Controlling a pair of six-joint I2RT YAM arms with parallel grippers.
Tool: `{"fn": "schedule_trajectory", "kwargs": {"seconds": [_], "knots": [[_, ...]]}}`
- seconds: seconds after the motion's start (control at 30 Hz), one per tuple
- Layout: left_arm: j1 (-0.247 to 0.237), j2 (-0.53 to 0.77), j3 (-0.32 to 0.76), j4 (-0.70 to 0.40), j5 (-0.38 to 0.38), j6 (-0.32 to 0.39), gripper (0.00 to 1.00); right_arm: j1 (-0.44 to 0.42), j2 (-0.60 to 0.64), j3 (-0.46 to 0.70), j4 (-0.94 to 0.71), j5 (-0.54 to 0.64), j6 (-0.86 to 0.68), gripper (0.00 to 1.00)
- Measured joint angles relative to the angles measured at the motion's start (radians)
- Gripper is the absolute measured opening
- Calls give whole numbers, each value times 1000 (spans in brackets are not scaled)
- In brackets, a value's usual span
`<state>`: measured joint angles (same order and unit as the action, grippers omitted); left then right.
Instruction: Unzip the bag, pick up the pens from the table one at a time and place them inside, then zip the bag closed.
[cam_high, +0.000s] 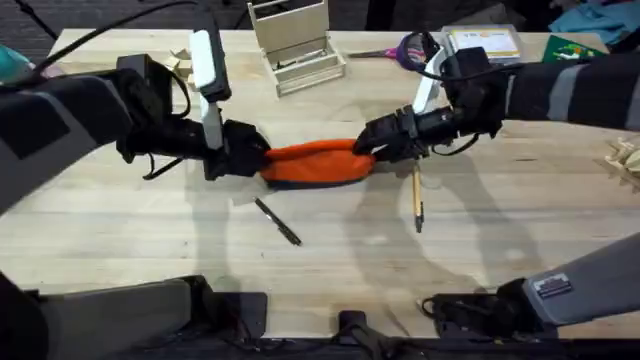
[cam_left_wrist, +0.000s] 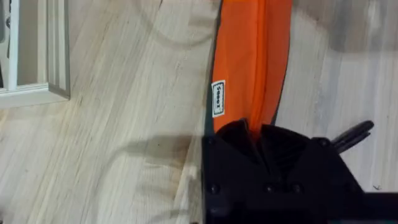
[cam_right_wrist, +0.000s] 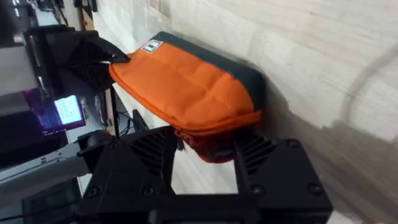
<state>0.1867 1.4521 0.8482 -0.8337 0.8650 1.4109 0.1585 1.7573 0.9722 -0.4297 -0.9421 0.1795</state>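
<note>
Item 1, orange pencil pouch (cam_high: 315, 162): lay lengthwise at the middle of the desk (cam_high: 330, 270), navy edge toward the near side, small white label near my left end. Zipper ran along the top seam; I could not tell how far it was opened.

Item 2, my left gripper (cam_high: 250, 155): at the pouch's left end, jaws clenched on the fabric tip, as the left wrist view showed orange cloth pinched between them.

Item 3, my right gripper (cam_high: 368, 148): at the pouch's right end, jaws closing around the end of the pouch at the zipper seam; whether the pull tab itself was caught was hidden.

Item 4, black pen (cam_high: 277, 220): on the desk just in front of the pouch, lying at a slant, apart from it.

Item 5, tan pen with dark tip (cam_high: 416, 200): on the desk near the pouch's right end, below my right gripper, pointing toward me.

Item 6, other stock: a pale wooden rack (cam_high: 297, 45) and purple-handled scissors (cam_high: 408, 50) at the far edge, untouched.

Step in hand, by my reckoning: unzipping, with the left holding the pouch steady and the right at the zipper. Both pens were yet to be loaded. Next move would call for a steady draw along the seam while the left end stayed anchored.
</note>
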Motion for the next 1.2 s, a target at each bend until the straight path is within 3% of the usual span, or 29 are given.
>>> {"fn": "schedule_trajectory", "kwargs": {"seconds": [0.27, 0.37, 0.43, 1.2], "knots": [[0, 0, 0, 0, -1, 0, 42, -38, 0, 0, 1, -47, 0, 317], [0, 0, 0, 0, -1, 0, 42, -58, 0, 0, 2, -85, 2, 120], [0, 0, 0, 1, -1, 0, 42, -64, 0, 0, 1, -99, 3, 46], [1, 0, 0, 3, -9, 0, 42, -70, 0, 0, 19, -156, -8, 34]]}}
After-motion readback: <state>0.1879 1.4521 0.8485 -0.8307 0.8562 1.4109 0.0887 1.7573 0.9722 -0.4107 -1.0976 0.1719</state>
